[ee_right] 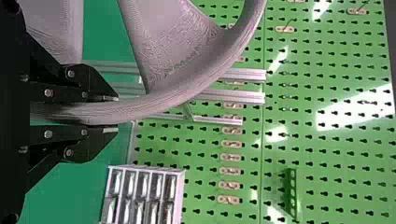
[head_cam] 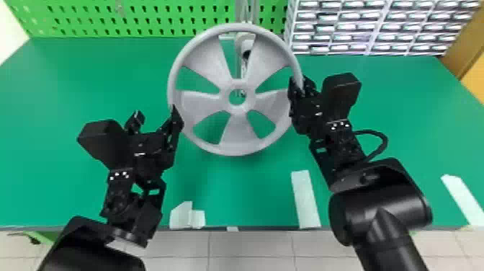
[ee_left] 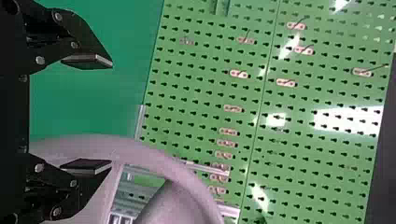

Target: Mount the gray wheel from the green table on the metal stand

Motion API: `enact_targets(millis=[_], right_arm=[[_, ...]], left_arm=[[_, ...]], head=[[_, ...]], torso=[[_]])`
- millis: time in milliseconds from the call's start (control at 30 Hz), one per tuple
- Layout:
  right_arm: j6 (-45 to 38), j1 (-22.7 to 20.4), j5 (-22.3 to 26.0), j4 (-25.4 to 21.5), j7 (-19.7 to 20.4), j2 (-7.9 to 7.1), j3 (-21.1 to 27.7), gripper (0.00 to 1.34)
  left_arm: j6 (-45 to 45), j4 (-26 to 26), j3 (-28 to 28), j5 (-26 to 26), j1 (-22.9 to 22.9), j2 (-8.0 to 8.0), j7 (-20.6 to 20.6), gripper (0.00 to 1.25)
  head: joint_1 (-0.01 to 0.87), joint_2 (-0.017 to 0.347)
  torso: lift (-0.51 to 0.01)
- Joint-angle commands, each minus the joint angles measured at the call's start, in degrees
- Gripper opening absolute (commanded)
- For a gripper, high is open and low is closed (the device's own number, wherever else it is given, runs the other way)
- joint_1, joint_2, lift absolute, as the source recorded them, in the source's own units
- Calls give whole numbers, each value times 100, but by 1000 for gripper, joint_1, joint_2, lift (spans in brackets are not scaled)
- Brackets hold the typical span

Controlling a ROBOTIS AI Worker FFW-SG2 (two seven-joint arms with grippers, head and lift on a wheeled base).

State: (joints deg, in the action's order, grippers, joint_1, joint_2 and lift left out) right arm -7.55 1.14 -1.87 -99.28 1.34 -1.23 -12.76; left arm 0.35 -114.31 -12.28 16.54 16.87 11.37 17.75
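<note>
We clench the wheel (head_cam: 237, 135) by the right side of its rim with our right gripper (head_cam: 299, 83), above the table (head_cam: 234, 187) and in front of the stand (head_cam: 247, 10). We have our left gripper (head_cam: 155, 113) spread wide, one finger at the rim's left side

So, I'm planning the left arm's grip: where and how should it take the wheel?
Probably by the wheel's left rim, the left gripper coming from the left, one finger inside, one outside: the rim is narrow, the spokes leave gaps for a finger, and the right gripper holds the opposite side.
</note>
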Motion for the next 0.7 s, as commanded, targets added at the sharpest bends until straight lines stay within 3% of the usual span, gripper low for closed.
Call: enact_targets(millis=[0, 367, 667], right_arm=[[157, 26, 38, 67, 51, 0, -34, 5], [561, 70, 134, 190, 270, -8, -104, 5], [887, 44, 205, 207, 437, -17, -130, 5]], left_arm=[[0, 58, -143, 139, -105, 129, 0, 756], [88, 216, -319, 535, -280, 279, -132, 756], [18, 497, -415, 887, -386, 279, -237, 756]], head=[[867, 52], [867, 52], [867, 52]], torso=[[-100], [-100], [-100]])
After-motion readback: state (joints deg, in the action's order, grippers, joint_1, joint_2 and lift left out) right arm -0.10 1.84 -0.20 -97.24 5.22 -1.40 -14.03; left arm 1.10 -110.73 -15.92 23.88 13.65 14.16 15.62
